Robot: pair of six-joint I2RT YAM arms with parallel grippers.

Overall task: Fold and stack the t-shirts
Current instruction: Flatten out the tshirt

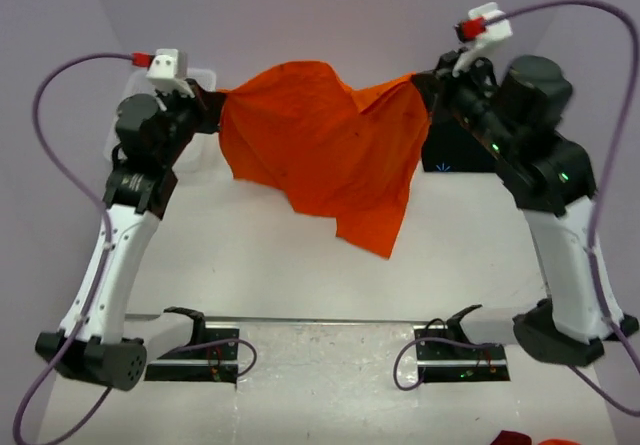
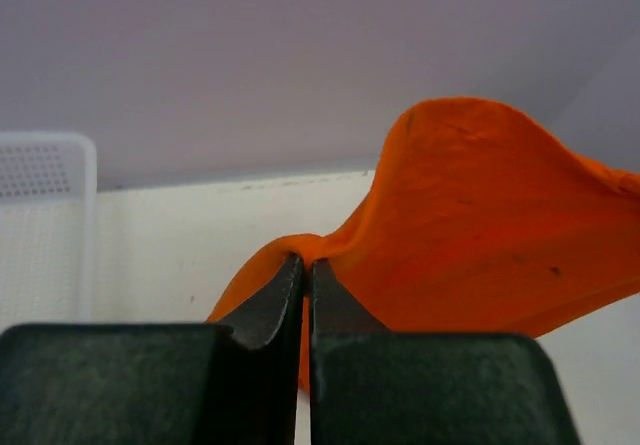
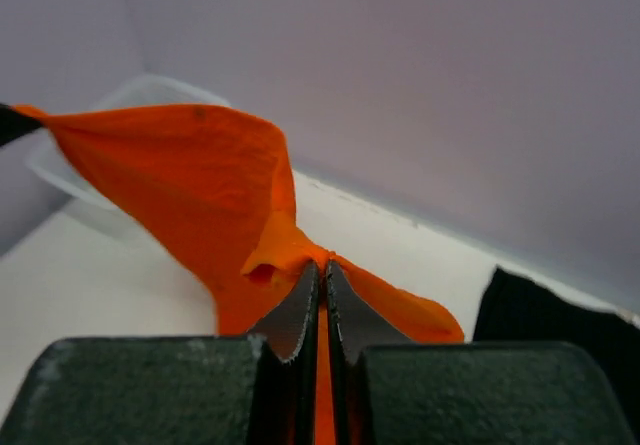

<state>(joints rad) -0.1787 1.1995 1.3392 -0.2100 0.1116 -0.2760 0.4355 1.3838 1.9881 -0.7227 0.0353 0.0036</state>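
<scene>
The orange t-shirt (image 1: 325,145) hangs in the air between my two arms, stretched wide with its lower edge drooping toward the table. My left gripper (image 1: 212,105) is shut on its left edge, and the cloth (image 2: 470,225) bunches at the fingertips of that gripper (image 2: 306,262). My right gripper (image 1: 428,83) is shut on its right edge, with orange cloth (image 3: 190,180) pinched at that gripper's tips (image 3: 322,265). The black t-shirt (image 1: 458,150) lies on the table at the back right behind my right arm, showing as a dark patch (image 3: 560,315) in the right wrist view.
A white mesh basket (image 1: 125,145) stands at the back left behind my left arm, with its rim (image 2: 45,160) in the left wrist view. The white table (image 1: 300,275) lies below the hanging shirt. A red and orange scrap (image 1: 530,439) shows at the bottom edge.
</scene>
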